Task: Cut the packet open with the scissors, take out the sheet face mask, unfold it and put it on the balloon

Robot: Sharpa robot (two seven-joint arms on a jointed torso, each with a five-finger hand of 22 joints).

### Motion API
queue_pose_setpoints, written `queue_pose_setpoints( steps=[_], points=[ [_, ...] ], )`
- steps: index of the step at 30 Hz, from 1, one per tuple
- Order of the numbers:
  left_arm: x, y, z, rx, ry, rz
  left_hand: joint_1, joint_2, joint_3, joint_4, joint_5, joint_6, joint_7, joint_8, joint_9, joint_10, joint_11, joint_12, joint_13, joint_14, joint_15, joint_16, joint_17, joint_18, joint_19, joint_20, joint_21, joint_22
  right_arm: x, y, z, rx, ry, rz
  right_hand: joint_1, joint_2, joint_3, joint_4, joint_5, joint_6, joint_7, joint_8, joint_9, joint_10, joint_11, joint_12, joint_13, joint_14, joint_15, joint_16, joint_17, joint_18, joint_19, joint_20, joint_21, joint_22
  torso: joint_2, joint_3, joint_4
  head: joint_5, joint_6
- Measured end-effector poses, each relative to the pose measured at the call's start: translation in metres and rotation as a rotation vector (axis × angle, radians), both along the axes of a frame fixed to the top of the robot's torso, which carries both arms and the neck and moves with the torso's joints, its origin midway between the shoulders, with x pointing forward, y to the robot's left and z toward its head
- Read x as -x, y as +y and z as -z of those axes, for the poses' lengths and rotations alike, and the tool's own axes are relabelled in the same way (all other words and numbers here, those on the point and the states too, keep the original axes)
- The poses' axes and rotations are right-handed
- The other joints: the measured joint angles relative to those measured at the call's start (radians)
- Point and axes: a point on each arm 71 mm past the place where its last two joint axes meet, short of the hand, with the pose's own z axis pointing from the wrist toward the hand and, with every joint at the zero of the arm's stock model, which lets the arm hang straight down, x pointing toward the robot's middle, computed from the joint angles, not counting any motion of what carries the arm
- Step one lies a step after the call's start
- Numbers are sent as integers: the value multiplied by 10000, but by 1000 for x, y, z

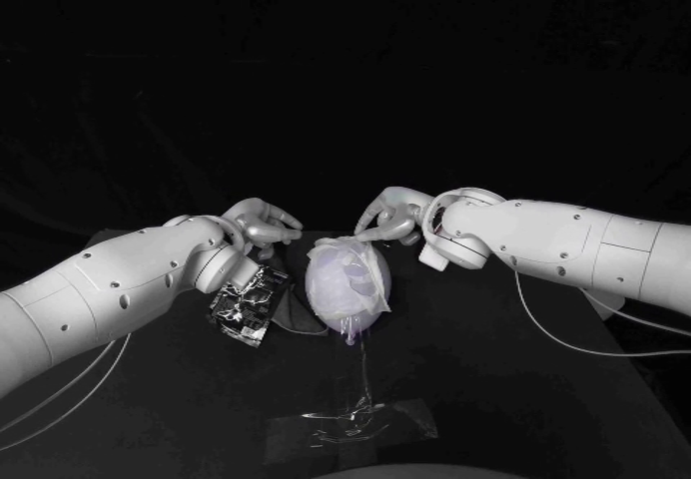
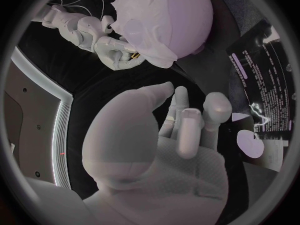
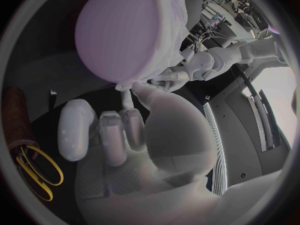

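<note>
- Over the balloon (image 3: 119, 30) the sheet face mask (image 2: 147, 41) already lies draped, so the last step, the fitting, seems in hand.
- Right hand (image 1: 391, 218) pinches the mask's edge at the balloon's far end.
- Left hand (image 1: 263, 224) hovers beside the balloon, fingers loosely apart, holding nothing.
- Next move, I think: smooth the edge down gently.
- Balloon's long axis runs away from the robot, with the knot toward it.

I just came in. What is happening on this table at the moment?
The robot is fitting a sheet mask onto the balloon in the middle of the table. The mask already lies over the balloon. The right hand seems to pinch its edge, while the left hand hovers close by, holding nothing. The packet lies on the table near the left hand, and the scissors lie aside.
</note>
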Motion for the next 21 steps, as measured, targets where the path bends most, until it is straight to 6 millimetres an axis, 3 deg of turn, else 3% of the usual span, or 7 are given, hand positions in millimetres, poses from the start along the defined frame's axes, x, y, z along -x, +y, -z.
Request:
queue_pose_setpoints(
  steps=[4, 13, 17, 21],
  points=[
    [1, 1, -1, 86, -44, -27, 0, 0, 0, 0, 0, 1, -1, 0, 0, 0, 0, 0, -1, 0, 0, -1, 0, 0, 0, 0, 0, 2, -1, 2, 0, 16, 46, -58, 2, 5, 0, 0, 0, 38, -29, 0, -1, 0, 0, 0, 1, 0, 0, -23, 7, 1, -1, 0, -2, 0, 3, -4, 7, -5, -34],
    [2, 0, -1, 235, -70, -1, 0, 0, 0, 0, 0, 15, -16, 0, 0, 1, 1, 0, -2, 0, -1, -21, 0, 0, 0, 0, 0, 2, -3, 5, 1, 64, 114, -120, 177, 285, 99, -99, 0, 503, -162, 26, 13, -16, -21, 101, 1, -1, 0, 10, 6, 0, -2, -1, 42, -2, -2, -11, 10, 9, -85],
    [3, -1, -2, 278, -68, 20, 0, 0, 0, 0, 0, 15, -16, 0, -13, 1, 1, 0, -2, -1, -1, -22, 0, 0, 0, 0, 0, 9, -4, 6, 1, 58, 104, -116, 375, 483, 213, -233, 0, 1046, -422, 352, 163, -1, -262, 237, -2, -13, -174, 10, 6, 0, -9, -11, 178, -6, -8, -10, 10, 22, -101],
    [3, -1, -2, 313, -64, 37, 0, 0, 0, 1, 0, 15, -17, 0, -13, 2, 1, 0, -2, -1, -1, -31, 0, 0, 0, 0, -1, 13, -5, 6, 1, 31, 61, -89, 398, 505, 249, -363, -46, 1289, -574, 632, 312, -12, -413, 310, -6, 18, -310, 9, 5, 0, 20, -171, 226, -8, -10, -11, 8, 28, -104]
  ],
)
